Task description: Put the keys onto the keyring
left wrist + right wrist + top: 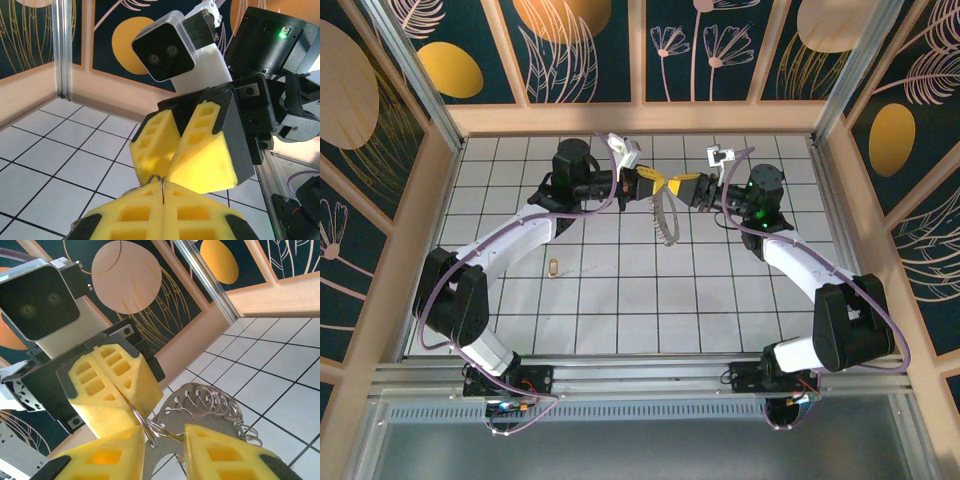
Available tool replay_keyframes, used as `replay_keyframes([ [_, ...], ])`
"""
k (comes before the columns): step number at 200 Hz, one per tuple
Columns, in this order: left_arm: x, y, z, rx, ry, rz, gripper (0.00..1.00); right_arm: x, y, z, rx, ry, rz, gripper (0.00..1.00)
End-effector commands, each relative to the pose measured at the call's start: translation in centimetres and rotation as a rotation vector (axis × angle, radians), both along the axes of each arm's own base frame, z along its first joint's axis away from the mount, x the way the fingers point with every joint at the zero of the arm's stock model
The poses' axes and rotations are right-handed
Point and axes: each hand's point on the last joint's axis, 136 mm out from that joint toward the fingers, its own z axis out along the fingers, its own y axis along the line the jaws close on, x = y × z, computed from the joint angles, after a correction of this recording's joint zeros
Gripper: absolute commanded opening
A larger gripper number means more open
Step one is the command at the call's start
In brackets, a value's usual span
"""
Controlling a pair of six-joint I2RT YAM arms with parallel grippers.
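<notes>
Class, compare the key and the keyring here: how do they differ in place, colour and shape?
The key lies flat on the tiled floor; the keyring hangs in the air, pinched in the shut left tool. The key is brass-gold; the keyring is silvery. The key is small and compact; the keyring is a longer, dangling loop. Both look metallic.

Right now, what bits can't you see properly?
- Key: too small in the top view to make out its teeth.
- Keyring: in the left wrist view, the left pincer covers most of it.
- Right pincer: in the right wrist view, the bottom edge cuts off its fingers.
</notes>
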Motion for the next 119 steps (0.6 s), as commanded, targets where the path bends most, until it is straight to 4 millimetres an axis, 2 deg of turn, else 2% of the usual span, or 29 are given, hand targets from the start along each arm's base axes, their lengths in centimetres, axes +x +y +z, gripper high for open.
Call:
replay_keyframes([
  [1,-0.1,-0.2,1.6,-0.023,-0.052,-0.031,0.0,-1.0,-0.3,2.5,0.015,-0.096,0.022,0.27],
  [49,-0.1,-0.3,1.6,-0.022,-0.045,-0.039,0.0,-1.1,-0.7,3.2,0.015,-0.108,0.008,0.29],
  [80,-0.2,-0.2,1.6,-0.02,-0.043,-0.042,0.0,-0.8,-1.6,3.6,0.016,-0.116,-0.027,0.4],
  [119,-0.2,-0.3,1.7,-0.017,-0.041,-0.048,0.0,-1.1,-1.4,4.0,0.026,-0.114,0.004,0.4],
])
